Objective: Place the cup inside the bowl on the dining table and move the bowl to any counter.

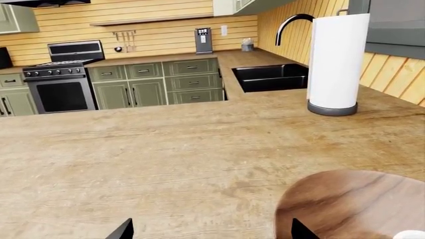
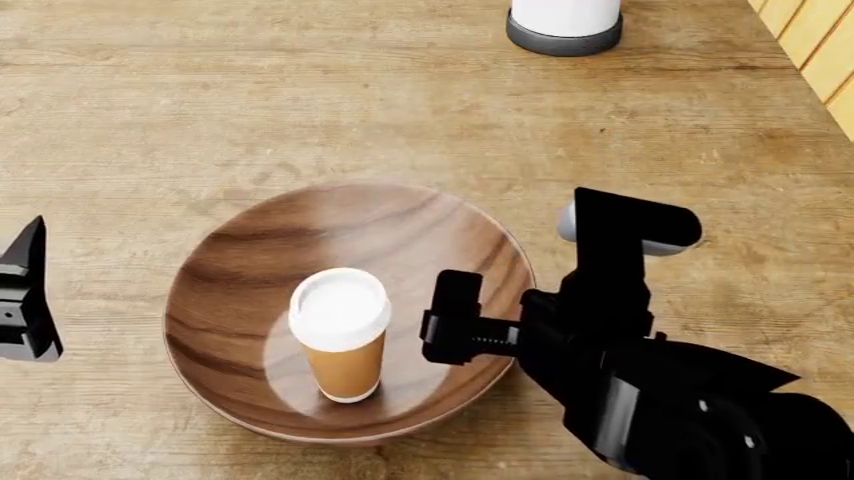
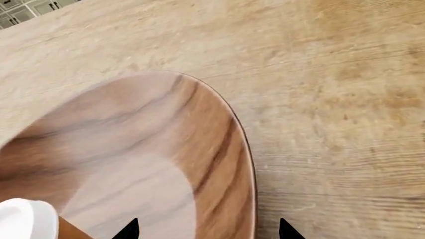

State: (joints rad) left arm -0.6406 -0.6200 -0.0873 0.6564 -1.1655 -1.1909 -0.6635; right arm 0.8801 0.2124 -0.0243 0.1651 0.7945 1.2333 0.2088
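Note:
The dark wooden bowl stands on a wood-grain counter that runs on to the sink. Upright inside it is the tan cup with a white lid. My right gripper is open at the bowl's right rim. In the right wrist view its gripper straddles the bowl, one tip inside and one outside, with the cup close by. My left gripper hangs open left of the bowl, apart from it. The left wrist view has this gripper over bare wood beside the bowl. The dining table is out of view.
A white paper-towel roll on a dark grey base stands near the panelled wall, beyond the bowl. A black sink with a curved tap lies behind it. A black stove and green cabinets stand across the kitchen.

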